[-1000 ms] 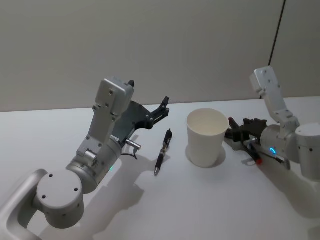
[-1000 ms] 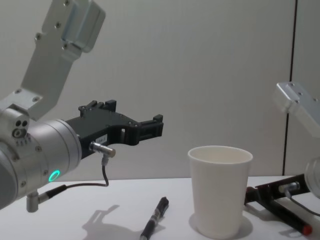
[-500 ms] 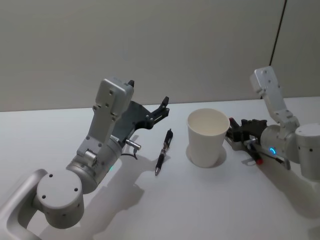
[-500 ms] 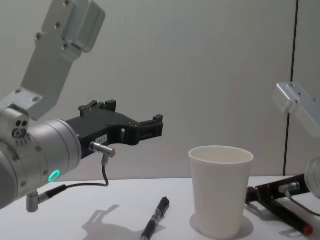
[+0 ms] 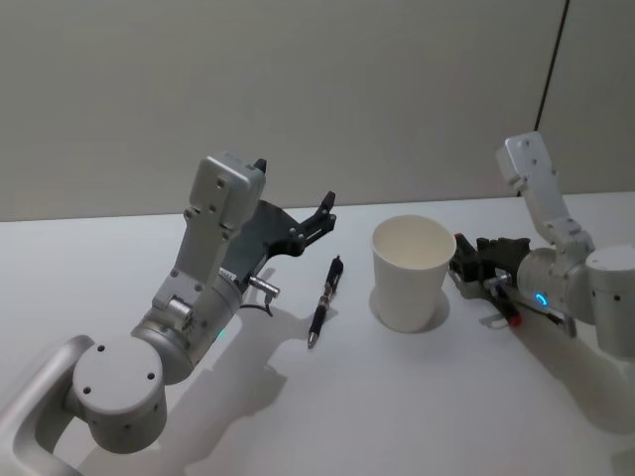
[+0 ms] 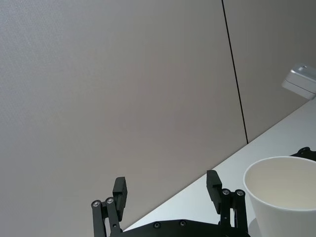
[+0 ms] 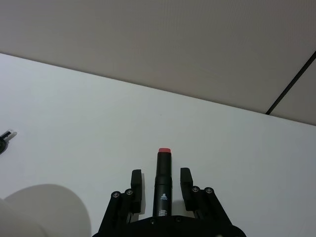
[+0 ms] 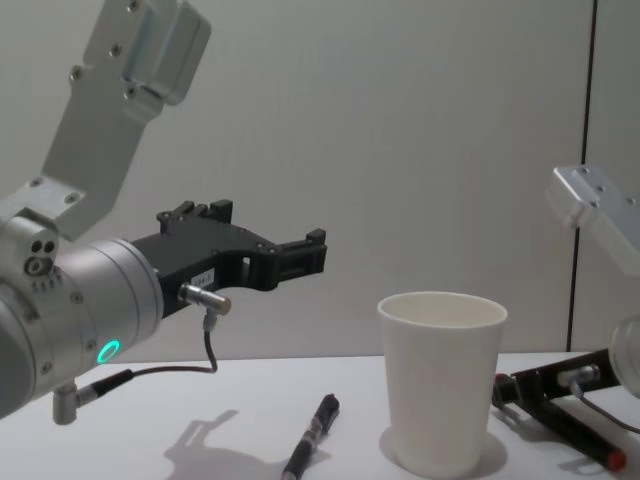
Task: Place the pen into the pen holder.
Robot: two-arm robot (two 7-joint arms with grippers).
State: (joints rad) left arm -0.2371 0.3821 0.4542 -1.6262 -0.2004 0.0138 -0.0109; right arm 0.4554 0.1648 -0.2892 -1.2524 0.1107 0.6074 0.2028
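Observation:
A black pen (image 5: 324, 297) lies flat on the white table just left of the pen holder (image 5: 410, 273), a white paper cup that stands upright; both show in the chest view too, the pen (image 8: 310, 435) and the pen holder (image 8: 440, 385). My left gripper (image 5: 298, 193) hovers open above and behind the pen, with nothing between its fingers (image 6: 120, 190). My right gripper (image 5: 464, 260) sits low on the table right beside the cup. In the right wrist view this gripper (image 7: 160, 177) is open, and a black red-tipped marker (image 7: 163, 170) lies between its fingers with a gap on each side.
A grey wall rises behind the white table (image 5: 417, 397). The right arm's silver links (image 5: 541, 193) stand behind and to the right of the cup. The left arm's large joints (image 5: 119, 382) fill the near left.
My right gripper has closed partway, and the cup has stayed in place. The left arm and the pen have not moved.

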